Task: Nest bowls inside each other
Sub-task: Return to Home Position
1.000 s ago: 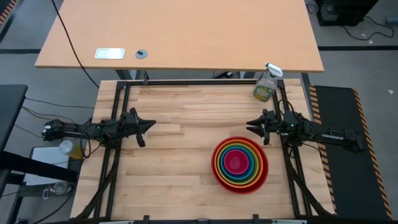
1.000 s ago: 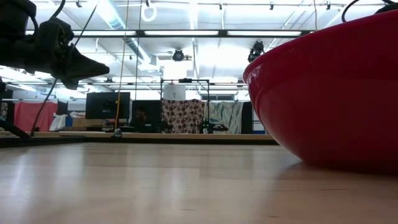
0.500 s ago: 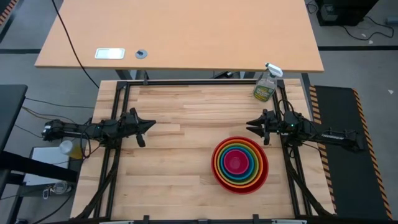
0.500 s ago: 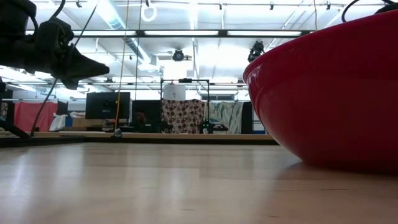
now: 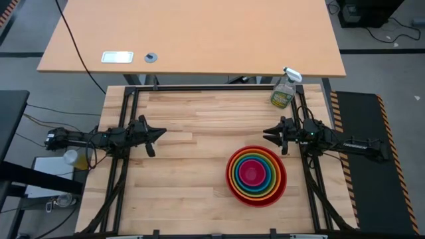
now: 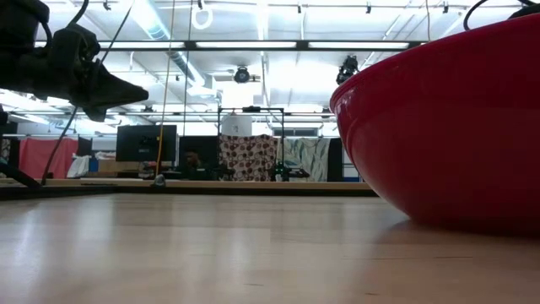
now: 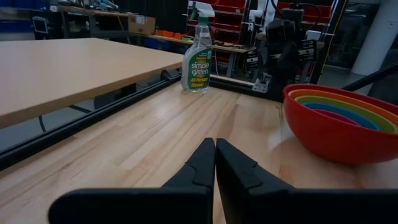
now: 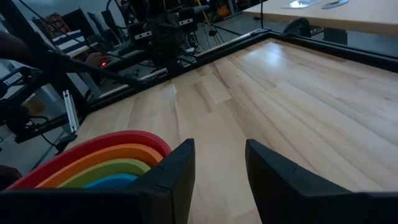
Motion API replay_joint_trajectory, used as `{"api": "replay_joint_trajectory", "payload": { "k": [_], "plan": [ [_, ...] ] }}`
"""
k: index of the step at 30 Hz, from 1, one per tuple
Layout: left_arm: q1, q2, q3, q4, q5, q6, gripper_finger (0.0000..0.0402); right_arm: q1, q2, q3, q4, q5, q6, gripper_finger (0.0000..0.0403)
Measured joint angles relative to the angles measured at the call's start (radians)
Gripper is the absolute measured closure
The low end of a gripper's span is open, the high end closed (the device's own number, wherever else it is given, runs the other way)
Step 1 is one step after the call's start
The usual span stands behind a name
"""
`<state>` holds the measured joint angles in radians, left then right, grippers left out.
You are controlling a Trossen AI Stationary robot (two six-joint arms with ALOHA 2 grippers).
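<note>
Left gripper [image 7: 215, 167]: parked at the left edge of the table [image 5: 199, 166], fingers pressed together, nothing held.

Bowls [image 5: 256, 176]: on the right front part of the table, all five nested. The red bowl [image 6: 447, 127] is outermost and the pink bowl [image 5: 252, 174] sits in the centre. Judgement: nesting is complete, and all that remains is for my arms to settle at home.

Right gripper [image 8: 221, 168]: parked at the right edge just behind the bowls, fingers moderately apart, empty.

Against the frames from a second ago: no change. Both of my arms and the stack sit exactly where they were.
</note>
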<state>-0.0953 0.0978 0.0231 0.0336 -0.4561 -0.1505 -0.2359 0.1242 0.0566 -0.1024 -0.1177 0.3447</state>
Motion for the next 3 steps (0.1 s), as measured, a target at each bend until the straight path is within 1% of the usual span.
{"api": "replay_joint_trajectory", "payload": {
  "k": [3],
  "plan": [
    [0.000, 0.000, 0.000, 0.000, 0.000, 0.000, 0.0383, 0.000, 0.000, 0.000, 0.000, 0.000, 0.000, 0.0254]
  ]
}}
